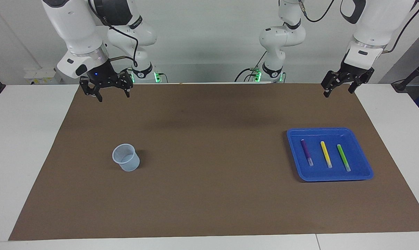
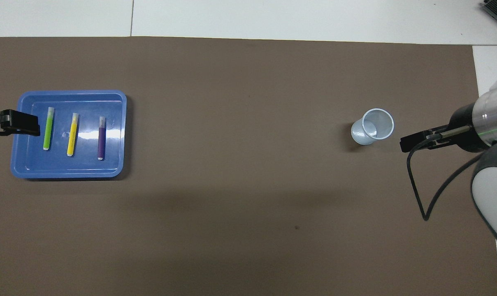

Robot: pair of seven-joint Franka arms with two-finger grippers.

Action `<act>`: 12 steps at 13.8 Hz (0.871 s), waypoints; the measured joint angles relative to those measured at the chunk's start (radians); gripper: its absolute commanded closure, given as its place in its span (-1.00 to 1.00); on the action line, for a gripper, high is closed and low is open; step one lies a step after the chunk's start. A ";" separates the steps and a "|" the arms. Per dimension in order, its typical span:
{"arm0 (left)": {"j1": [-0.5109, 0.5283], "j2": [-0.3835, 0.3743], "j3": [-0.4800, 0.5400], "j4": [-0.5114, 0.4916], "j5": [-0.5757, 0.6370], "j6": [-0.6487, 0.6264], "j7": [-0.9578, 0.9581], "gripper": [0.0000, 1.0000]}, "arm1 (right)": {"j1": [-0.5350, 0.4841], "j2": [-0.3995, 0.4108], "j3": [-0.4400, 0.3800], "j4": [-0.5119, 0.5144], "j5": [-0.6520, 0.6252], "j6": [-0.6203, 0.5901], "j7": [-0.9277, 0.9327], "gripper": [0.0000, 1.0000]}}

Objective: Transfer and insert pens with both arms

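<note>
Three pens lie side by side in a blue tray [image 1: 329,178] [image 2: 67,172] toward the left arm's end of the table: purple [image 1: 307,152] [image 2: 101,137], yellow [image 1: 326,153] [image 2: 72,134] and green [image 1: 343,157] [image 2: 48,128], each with a pale cap end. My left gripper [image 1: 338,92] [image 2: 14,122] hangs open and empty high over the mat at that end, well clear of the tray. At the right arm's end my right gripper [image 1: 114,96] [image 2: 421,140] also hangs open and empty, raised above the mat and apart from the cup.
A pale translucent cup [image 1: 126,158] [image 2: 372,126] stands upright on the brown mat [image 1: 209,194] toward the right arm's end. The mat covers most of the white table [image 1: 22,156]. A black cable [image 2: 421,197] loops down from the right arm.
</note>
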 measured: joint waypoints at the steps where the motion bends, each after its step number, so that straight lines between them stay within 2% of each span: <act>1: 0.000 -0.001 0.001 0.000 0.000 0.000 0.000 -1.00 | 0.000 0.000 0.000 0.000 0.000 0.000 0.000 -1.00; 4: 0.000 -0.005 0.004 0.000 0.000 -0.010 0.000 -1.00 | 0.000 0.000 0.000 0.000 0.000 0.000 0.000 -1.00; 9: 0.000 -0.017 0.006 0.000 0.000 -0.122 0.000 -1.00 | 0.000 0.000 0.000 0.000 0.000 0.000 0.000 -1.00; 12: 0.000 -0.022 0.006 0.000 0.000 -0.126 0.000 -1.00 | 0.000 0.000 0.001 0.000 0.000 0.000 0.000 -1.00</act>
